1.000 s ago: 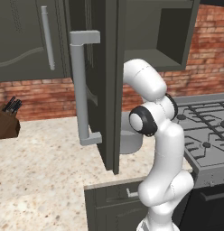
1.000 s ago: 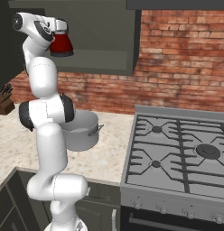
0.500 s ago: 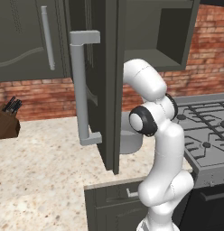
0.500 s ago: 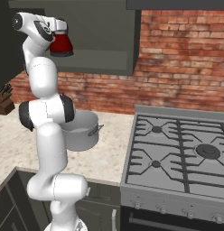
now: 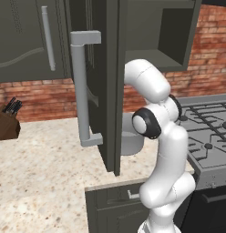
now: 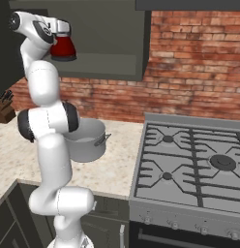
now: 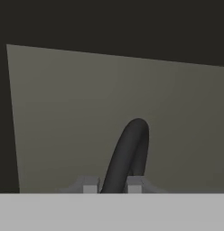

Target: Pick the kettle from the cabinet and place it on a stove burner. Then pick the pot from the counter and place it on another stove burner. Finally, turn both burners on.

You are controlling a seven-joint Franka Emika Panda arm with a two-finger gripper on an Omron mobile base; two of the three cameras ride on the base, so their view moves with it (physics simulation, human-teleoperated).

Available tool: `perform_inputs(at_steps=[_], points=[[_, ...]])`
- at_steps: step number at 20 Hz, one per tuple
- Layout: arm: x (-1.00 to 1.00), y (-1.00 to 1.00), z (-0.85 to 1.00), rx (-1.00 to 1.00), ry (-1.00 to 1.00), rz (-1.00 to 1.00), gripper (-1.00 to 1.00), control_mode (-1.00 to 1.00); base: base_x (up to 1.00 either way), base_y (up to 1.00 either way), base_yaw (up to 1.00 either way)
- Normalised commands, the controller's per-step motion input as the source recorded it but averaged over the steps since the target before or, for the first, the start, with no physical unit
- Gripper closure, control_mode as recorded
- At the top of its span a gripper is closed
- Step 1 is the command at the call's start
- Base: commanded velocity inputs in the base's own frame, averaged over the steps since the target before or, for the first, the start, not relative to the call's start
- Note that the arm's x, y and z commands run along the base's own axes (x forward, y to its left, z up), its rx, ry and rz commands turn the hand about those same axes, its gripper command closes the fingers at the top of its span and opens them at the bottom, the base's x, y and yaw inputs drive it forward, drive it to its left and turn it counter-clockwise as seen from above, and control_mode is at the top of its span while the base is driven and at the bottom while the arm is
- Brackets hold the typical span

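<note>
knife block (image 5: 6, 124): dark brown wooden block with black handles, far left on the counter.
cabinet door (image 5: 103, 82): flat dark grey-green panel swung open, with a long pale-grey bar handle (image 5: 83, 88).
gripper (image 7: 111, 185): jaws nearly together, pinched on the kettle's black loop handle (image 7: 127, 153), up inside the cabinet (image 6: 110, 46).
kettle (image 6: 63, 47): small, squat, glossy red, hanging from the gripper at the open cabinet's lower edge.
pot (image 6: 88, 140): plain grey metal cylinder, lidless, small loop handles, sitting on the counter behind the arm.
counter (image 5: 42, 173): beige speckled stone-look slab.
stove burners (image 6: 222, 162): round dark caps under black criss-cross grates, right.
step advice: it looks best to draw the kettle straight out, keep it upright, clear the shelf lip and door before swinging right.
</note>
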Motion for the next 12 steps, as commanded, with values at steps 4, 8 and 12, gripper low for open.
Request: perform_inputs(at_steps=[4, 8, 12], points=[[-0.35, -0.01, -0.01, 0.01, 0.00, 0.00, 1.00, -1.00, 0.00, 0.00, 0.00], [-0.33, -0.23, -0.18, 0.00, 0.00, -0.03, 1.00, -1.00, 0.00, 0.00, 0.00], [-0.32, -0.48, -0.36, 0.00, -0.01, -0.05, 1.00, -1.00, 0.00, 0.00, 0.00]])
